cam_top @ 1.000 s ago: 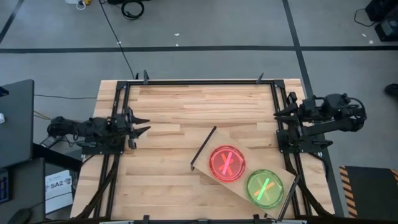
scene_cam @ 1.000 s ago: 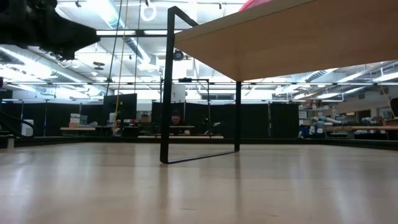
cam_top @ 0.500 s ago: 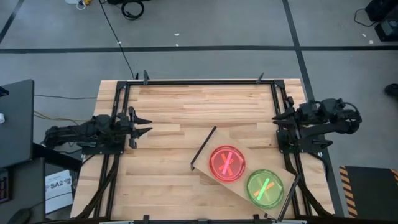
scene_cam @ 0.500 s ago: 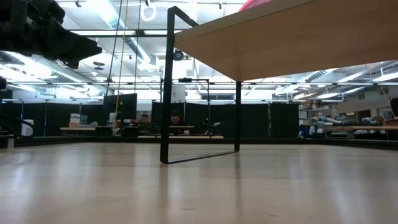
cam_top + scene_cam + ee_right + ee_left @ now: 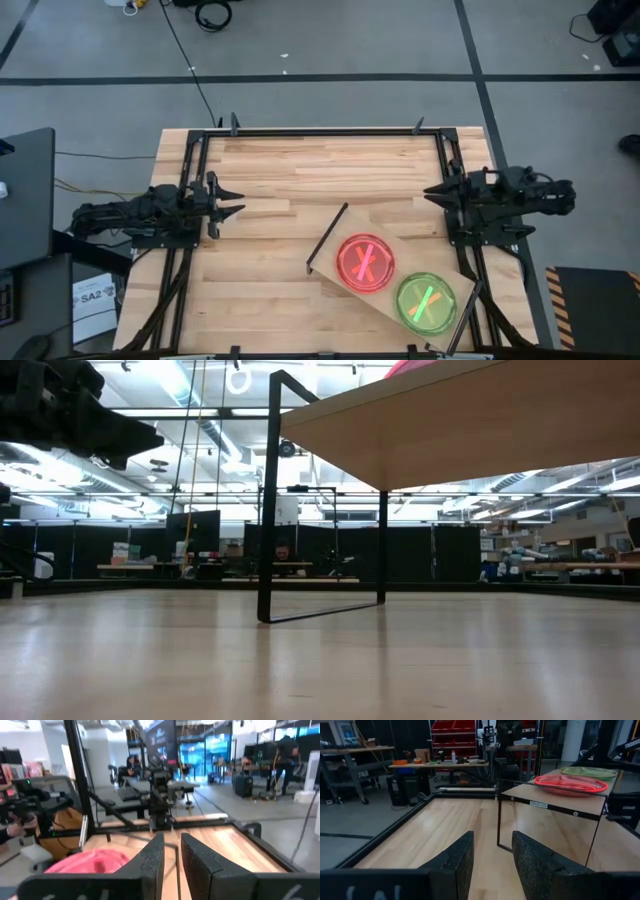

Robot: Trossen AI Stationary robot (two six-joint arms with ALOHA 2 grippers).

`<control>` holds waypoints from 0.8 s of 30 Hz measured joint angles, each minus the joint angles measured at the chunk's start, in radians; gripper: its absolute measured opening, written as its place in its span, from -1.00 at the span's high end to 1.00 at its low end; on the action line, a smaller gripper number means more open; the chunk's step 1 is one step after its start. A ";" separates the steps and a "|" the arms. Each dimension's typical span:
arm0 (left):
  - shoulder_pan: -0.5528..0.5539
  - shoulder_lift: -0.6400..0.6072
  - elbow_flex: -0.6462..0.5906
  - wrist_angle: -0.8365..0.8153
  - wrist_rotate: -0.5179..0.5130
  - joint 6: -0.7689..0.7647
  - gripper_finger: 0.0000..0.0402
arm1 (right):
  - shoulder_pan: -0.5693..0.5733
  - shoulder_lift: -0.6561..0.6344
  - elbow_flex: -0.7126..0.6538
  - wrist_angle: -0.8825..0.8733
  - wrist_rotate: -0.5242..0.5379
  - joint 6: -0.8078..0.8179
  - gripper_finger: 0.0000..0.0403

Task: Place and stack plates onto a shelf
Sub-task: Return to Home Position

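The shelf [image 5: 330,265] stands slantwise on the table's near right part, on thin black legs [image 5: 270,500]. Two piles of plates rest flat on it: a pink-red one [image 5: 366,262] and a green one [image 5: 427,300], each with crossed bright streaks. The left wrist view shows both, the red pile [image 5: 570,784] in front of the green pile [image 5: 587,771]. My left gripper [image 5: 236,200] hovers open over the table's left side, pointing right. My right gripper [image 5: 430,189] is open by a narrow gap [image 5: 171,855] at the table's right rail, pointing left, with the pink pile [image 5: 95,860] lower down to its front left.
A black metal frame [image 5: 320,130] runs round the plank tabletop [image 5: 300,170]. The shelf's underside [image 5: 450,430] hangs over the near part of the table. A person's hand [image 5: 10,832] and workbenches show in the room beyond. Bare planks lie between the two grippers.
My right gripper has edged a little toward the table's left and sunk a little, and is still at the right rail. My left gripper has sunk a little and then kept still. The plates and shelf have not moved.
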 joint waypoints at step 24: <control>0.000 0.001 0.000 -0.004 0.000 0.001 0.30 | 0.000 0.000 -0.298 0.328 0.078 -0.043 0.65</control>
